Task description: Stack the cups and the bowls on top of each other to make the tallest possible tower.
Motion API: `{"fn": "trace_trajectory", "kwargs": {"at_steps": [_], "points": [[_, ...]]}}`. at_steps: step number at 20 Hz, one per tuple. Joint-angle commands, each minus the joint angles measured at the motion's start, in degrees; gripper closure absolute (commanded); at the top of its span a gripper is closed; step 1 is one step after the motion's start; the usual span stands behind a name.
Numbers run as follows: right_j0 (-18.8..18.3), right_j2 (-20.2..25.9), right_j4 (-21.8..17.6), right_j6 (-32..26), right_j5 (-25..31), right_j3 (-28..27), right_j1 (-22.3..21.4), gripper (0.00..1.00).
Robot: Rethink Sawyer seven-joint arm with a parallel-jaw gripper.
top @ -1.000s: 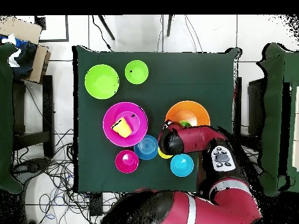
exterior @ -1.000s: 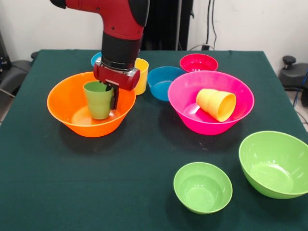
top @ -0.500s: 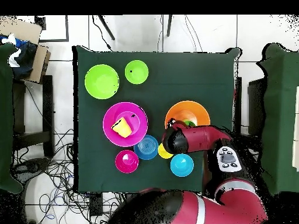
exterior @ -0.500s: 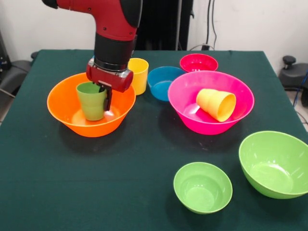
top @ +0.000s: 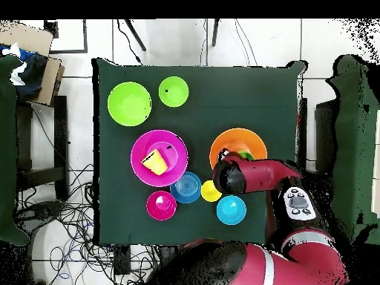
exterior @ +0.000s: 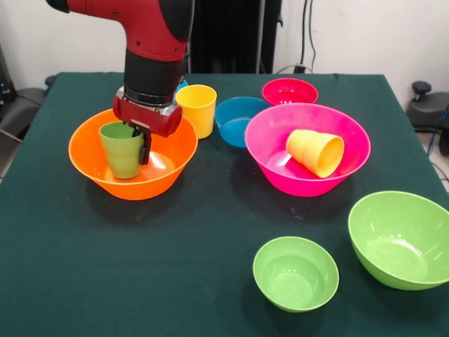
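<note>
One green tapered plastic cup [exterior: 123, 149] stands upright inside the large glossy orange bowl [exterior: 91, 165] near the desk's [exterior: 175, 267] left edge; my pincer [exterior: 135, 144] is clamped on its rim. Just behind sits a yellow plastic cup [exterior: 196, 109], then a darker blue bowl [exterior: 238, 119]. Right of centre, the large hot pink bowl [exterior: 337, 165] holds an orange-yellow cup [exterior: 316, 152] on its side.

The green cup [exterior: 122, 149] stood upright inside the large orange bowl [exterior: 91, 166]. The orange-yellow cup [exterior: 316, 152] lay on its side in the large hot pink bowl [exterior: 349, 155]. The yellow cup [exterior: 197, 109] stood upright behind them, beside the darker blue bowl [exterior: 238, 117].
</note>
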Motion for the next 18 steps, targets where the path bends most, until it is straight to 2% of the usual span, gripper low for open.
{"fn": "trace_trajectory", "kwargs": {"at_steps": [1,18], "points": [[-0.3,6.6,-4.6,-6.8,0.4,-3.6,2.1,1.0],[0.3,6.2,-4.5,-6.4,0.8,-3.6,2.0,1.0]]}}
